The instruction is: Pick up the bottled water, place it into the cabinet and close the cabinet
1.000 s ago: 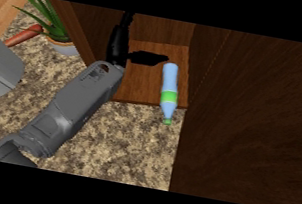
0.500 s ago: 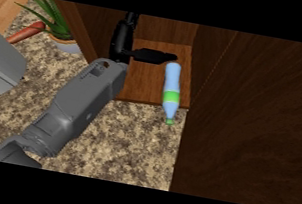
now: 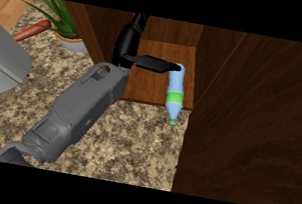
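Fingers straight, thumb touching slim blue bottled water on wooden cabinet.

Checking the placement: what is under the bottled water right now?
The bottled water lies on the cabinet's wooden shelf, its green cap poking over the speckled counter. The hand hides the bottle's far end.
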Action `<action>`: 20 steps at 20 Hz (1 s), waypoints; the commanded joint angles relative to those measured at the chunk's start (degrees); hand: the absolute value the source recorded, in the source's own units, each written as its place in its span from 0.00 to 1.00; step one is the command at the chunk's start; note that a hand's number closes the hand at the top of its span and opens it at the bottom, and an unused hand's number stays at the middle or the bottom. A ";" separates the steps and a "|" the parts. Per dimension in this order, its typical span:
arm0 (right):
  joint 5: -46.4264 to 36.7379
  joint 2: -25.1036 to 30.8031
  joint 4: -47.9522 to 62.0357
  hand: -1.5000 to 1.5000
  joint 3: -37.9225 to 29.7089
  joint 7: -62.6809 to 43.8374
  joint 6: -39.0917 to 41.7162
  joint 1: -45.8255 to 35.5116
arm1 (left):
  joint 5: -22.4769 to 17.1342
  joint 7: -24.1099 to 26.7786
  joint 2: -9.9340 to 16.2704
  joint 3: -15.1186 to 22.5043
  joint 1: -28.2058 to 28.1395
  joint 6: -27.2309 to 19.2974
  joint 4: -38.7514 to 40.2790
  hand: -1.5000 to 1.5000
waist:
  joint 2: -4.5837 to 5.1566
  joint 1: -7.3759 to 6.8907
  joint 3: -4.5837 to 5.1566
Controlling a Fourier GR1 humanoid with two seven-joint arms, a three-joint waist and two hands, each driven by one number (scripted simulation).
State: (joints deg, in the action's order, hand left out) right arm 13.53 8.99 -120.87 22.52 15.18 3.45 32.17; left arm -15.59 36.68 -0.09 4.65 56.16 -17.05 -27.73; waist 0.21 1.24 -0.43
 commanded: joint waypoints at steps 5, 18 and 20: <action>-0.40 -0.21 2.52 0.00 0.04 1.88 -0.35 1.96 | -4.78 -6.62 4.15 1.74 -12.57 4.50 -16.66 0.00 | -1.48 -4.00 0.37; -2.42 -1.02 -0.76 0.00 3.33 -1.11 -2.73 1.23 | -5.50 -18.49 3.56 16.07 -40.72 -2.07 -60.22 0.00 | -0.98 -3.25 0.39; 0.62 1.69 -2.81 0.00 0.03 -0.87 -0.58 2.16 | -5.85 -21.36 6.92 17.51 -46.17 -0.63 -67.88 0.00 | -0.82 -2.80 0.38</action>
State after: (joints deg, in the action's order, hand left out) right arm 12.25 9.10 -123.05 24.63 14.34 1.59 34.47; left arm -21.59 19.30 3.68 19.45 19.51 -16.77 -81.50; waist -0.70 -1.70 -0.09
